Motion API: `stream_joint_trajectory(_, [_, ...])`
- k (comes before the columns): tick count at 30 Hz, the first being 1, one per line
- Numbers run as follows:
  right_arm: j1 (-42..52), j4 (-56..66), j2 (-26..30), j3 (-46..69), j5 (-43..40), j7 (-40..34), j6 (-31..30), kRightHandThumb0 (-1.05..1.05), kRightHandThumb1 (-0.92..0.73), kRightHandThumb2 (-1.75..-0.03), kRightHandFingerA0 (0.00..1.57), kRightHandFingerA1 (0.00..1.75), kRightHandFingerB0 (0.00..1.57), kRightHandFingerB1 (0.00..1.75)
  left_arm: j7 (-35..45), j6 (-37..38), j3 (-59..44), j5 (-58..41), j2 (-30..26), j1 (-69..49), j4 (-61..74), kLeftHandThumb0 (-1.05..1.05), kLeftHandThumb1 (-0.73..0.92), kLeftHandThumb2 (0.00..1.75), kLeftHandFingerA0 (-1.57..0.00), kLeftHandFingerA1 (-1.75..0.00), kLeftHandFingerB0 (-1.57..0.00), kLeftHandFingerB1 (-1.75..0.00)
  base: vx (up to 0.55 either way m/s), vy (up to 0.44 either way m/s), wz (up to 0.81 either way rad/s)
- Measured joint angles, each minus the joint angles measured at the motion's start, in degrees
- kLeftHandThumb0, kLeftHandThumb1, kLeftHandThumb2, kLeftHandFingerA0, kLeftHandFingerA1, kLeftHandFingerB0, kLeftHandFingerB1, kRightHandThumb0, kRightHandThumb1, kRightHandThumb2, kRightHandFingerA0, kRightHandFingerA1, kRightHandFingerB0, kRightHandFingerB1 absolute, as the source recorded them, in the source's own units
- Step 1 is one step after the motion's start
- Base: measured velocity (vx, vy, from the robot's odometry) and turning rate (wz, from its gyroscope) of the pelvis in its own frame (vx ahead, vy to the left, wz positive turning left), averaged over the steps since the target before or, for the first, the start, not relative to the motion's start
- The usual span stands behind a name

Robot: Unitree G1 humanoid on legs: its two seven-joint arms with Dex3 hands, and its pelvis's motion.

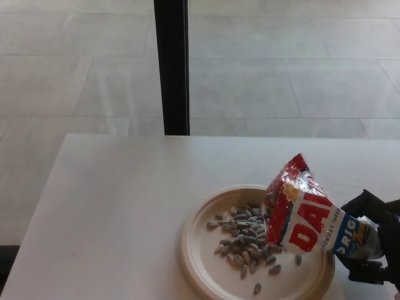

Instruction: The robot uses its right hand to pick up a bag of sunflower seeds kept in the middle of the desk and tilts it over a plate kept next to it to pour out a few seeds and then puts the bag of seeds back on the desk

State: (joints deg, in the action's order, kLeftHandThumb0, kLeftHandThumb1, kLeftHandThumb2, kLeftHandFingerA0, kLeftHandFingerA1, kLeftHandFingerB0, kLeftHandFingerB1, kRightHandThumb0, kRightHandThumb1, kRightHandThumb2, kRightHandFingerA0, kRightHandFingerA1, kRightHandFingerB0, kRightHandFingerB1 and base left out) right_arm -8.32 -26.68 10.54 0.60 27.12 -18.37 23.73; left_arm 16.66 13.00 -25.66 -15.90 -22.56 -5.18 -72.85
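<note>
The pour looks done: a heap of seeds point(245, 239) lies on the plate point(199, 250). The right hand point(374, 240) has its black fingers point(362, 204) clamped round the bag point(309, 215) at its lower end, the open top reaching away from them over the plate; only setting it down on the desk point(119, 206) remains

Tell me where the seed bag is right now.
In the head view, the seed bag is at lower right, held by the right hand, tilted over the plate's right side.
</note>
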Motion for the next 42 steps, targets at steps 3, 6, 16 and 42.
stream_joint_trajectory(3, [0.44,-3.86,-0.39,-0.17,-0.6,-2.2,2.2,-0.18,-0.69,-0.93,0.78,1.74,0.69,1.62,0.0,0.02,0.05,0.01,0.17,-0.36,0.04,-0.89,0.87,0.66,-0.39,-0.6,-0.39,-0.41,0.0,0.0,0.0])
stream_joint_trajectory(6, [0.71,-7.68,-0.54,-0.31,-1.07,-4.03,4.72,-0.2,-0.67,-0.94,0.85,1.64,0.75,1.49,0.0,0.27,0.05,0.01,0.37,-0.88,0.08,-0.87,0.87,0.66,-0.39,-0.59,-0.39,-0.41,0.0,0.0,0.0])
stream_joint_trajectory(16, [1.03,-12.77,2.51,-4.08,-2.27,-3.11,6.81,-0.63,-0.76,-0.66,0.09,0.59,0.05,0.25,0.06,0.48,-0.07,-0.01,0.41,-1.11,0.03,-0.85,0.88,0.67,-0.37,-0.55,-0.38,-0.37,0.0,0.0,0.0])
stream_joint_trajectory(42, [2.51,5.58,13.31,-10.81,2.05,8.47,-8.24,-1.05,-0.71,-0.63,0.0,0.0,0.0,0.0,-0.88,0.51,0.92,0.31,0.59,-1.67,0.07,-0.88,0.89,0.67,-0.39,-0.56,-0.37,-0.38,0.0,0.0,0.0])
